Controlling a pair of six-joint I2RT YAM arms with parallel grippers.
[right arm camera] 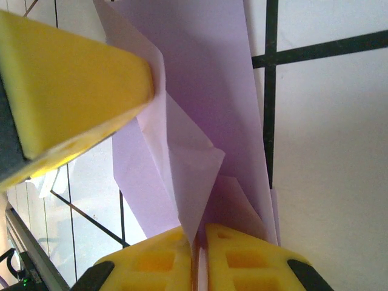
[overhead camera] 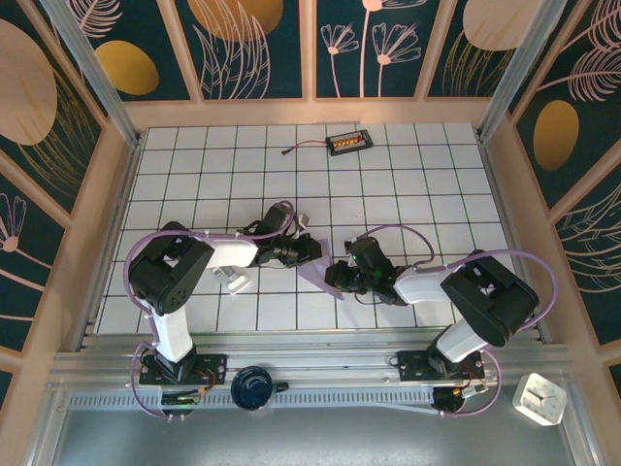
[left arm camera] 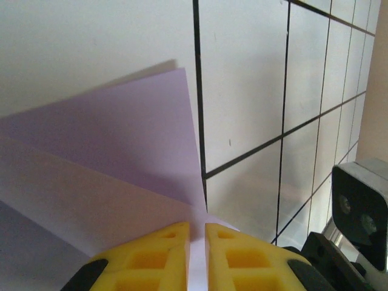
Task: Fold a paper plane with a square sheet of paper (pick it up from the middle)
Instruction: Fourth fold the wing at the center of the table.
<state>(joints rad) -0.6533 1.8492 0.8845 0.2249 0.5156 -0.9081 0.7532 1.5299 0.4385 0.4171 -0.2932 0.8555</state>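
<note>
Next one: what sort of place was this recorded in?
Probably a lab robot cell, not a home: a white gridded tabletop, boxed in by wood-framed panels with botanical prints, with a left arm and right arm bolted to a metal rail at its near edge.

A robotics lab cell is pictured: a white gridded table (overhead camera: 408, 165) boxed in by wood-framed leaf-print panels (overhead camera: 262, 49), with a left arm (overhead camera: 170, 277) and right arm (overhead camera: 485, 301) bolted to an aluminium rail (overhead camera: 310, 361) at its near edge.
</note>
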